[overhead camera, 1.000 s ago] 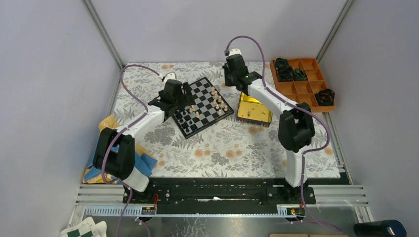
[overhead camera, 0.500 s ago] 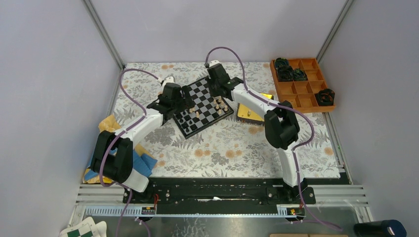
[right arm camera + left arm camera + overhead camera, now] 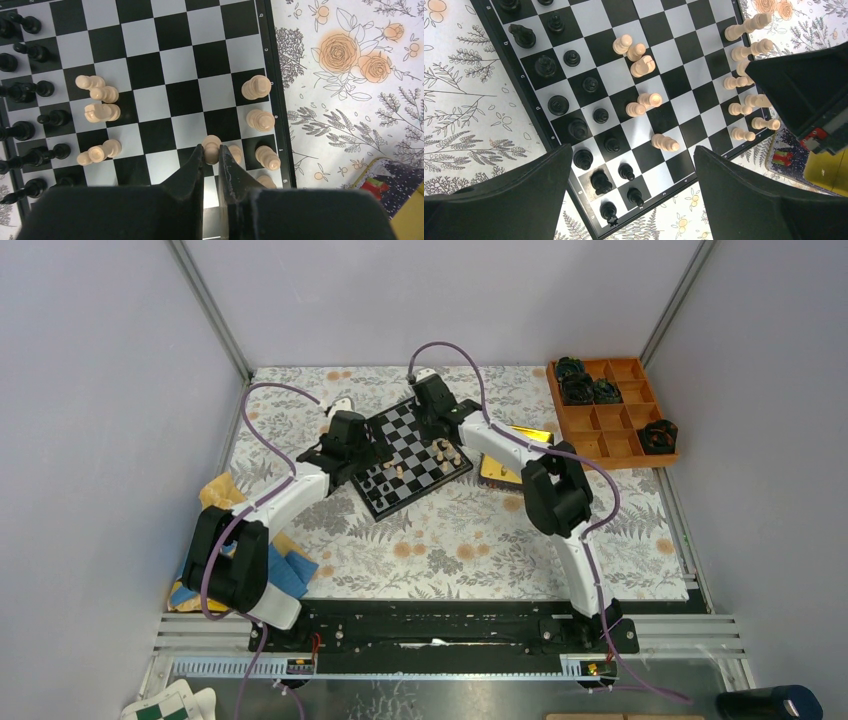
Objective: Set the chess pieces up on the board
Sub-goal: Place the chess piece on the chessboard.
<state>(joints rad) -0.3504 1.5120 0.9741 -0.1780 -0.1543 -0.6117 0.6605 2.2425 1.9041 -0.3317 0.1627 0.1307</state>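
The board [image 3: 404,429] lies tilted on the floral mat. My right gripper [image 3: 211,152] hangs over the board's [image 3: 175,55] right side, shut on a tan chess piece [image 3: 211,144] above the tan rows [image 3: 260,120]; in the top view it [image 3: 437,428] is at the board's far right corner. My left gripper [image 3: 633,150] hovers open above the black pieces [image 3: 574,90] at the left side of the board [image 3: 674,55], holding nothing. Several tan pieces [image 3: 639,62] stand upright in the middle squares, and others line the right edge [image 3: 744,50].
A gold tin [image 3: 497,476] sits right of the board, partly under the right arm. An orange compartment tray [image 3: 612,420] with bulky black objects stands at the back right. Blue and yellow cloths [image 3: 290,570] lie by the left arm's base.
The right arm has swung left from behind the gold tin to over the board's right side. The left arm has shifted only slightly at the board's left edge.
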